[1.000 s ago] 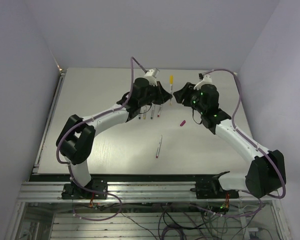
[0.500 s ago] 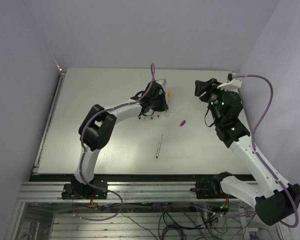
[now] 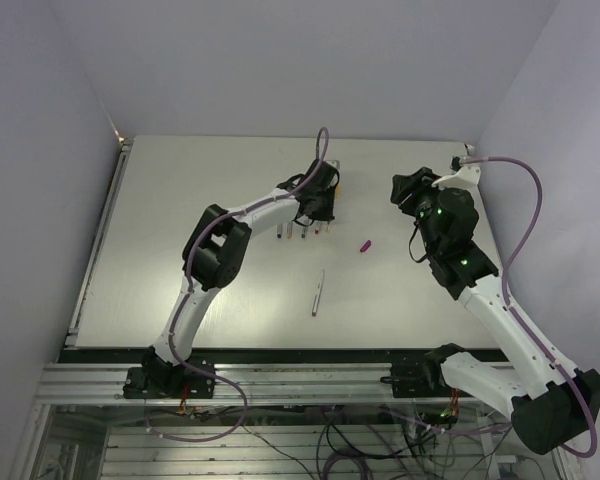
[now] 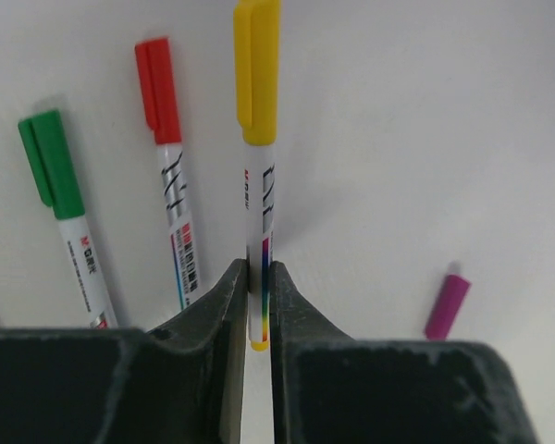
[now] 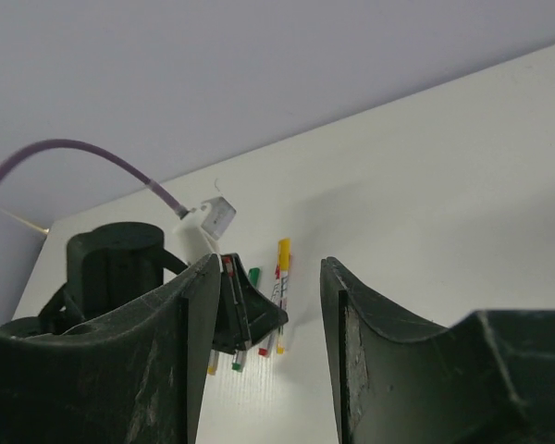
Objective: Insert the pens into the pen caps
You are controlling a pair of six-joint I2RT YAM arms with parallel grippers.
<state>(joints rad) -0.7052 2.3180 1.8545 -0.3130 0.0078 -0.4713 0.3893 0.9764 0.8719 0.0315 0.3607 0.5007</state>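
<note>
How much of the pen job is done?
The green pen and red pen lie capped. The left gripper pinches the capped yellow pen. To do, it seems: the loose purple cap and a lone pen. The right gripper is open, empty.

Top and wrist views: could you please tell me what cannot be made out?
1. Left wrist view: the left gripper, shut on the yellow pen, hides the lower ends of the red pen and green pen.
2. Top view: that gripper covers those pens' capped ends; the loose pen is too small to show its tip colour.
3. Right wrist view: the right gripper blocks much of the table; loose pen and purple cap unseen.
</note>
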